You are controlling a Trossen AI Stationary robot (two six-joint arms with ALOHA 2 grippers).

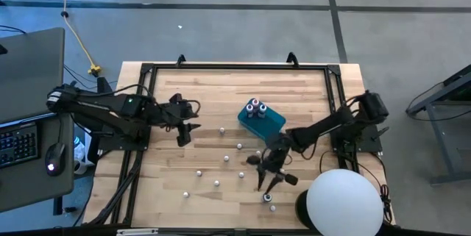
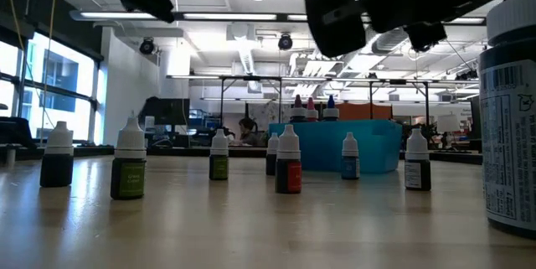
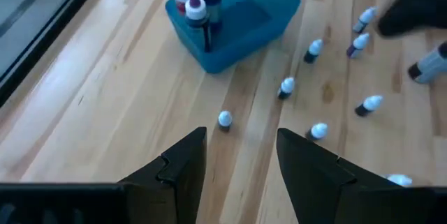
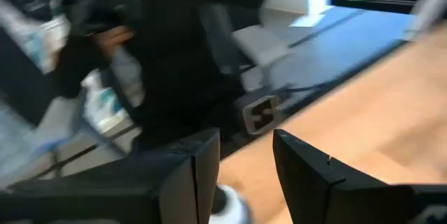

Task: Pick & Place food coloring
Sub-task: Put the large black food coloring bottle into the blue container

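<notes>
Several tiny white-capped food coloring bottles (image 1: 226,159) stand upright, scattered over the wooden table (image 1: 162,184). Three more with coloured tops (image 1: 255,107) stand in the teal box (image 1: 266,120). My right gripper (image 1: 266,186) is open near the table's near edge, beside one bottle (image 1: 268,197). That bottle shows between the fingers in the right wrist view. My left gripper (image 1: 184,134) hangs open above the table's left half, and bottles (image 3: 286,86) and the teal box (image 3: 237,21) lie ahead of it (image 3: 241,158). My right gripper has its open fingers (image 4: 202,161) higher than that bottle. Whether they touch it, I cannot tell.
A black frame rail (image 1: 151,104) runs around the table's left, far and right sides. A white dome-shaped object (image 1: 344,203) sits at the near right corner. One bottle (image 2: 511,118) stands very close to the low camera. Bare wood lies at the near left.
</notes>
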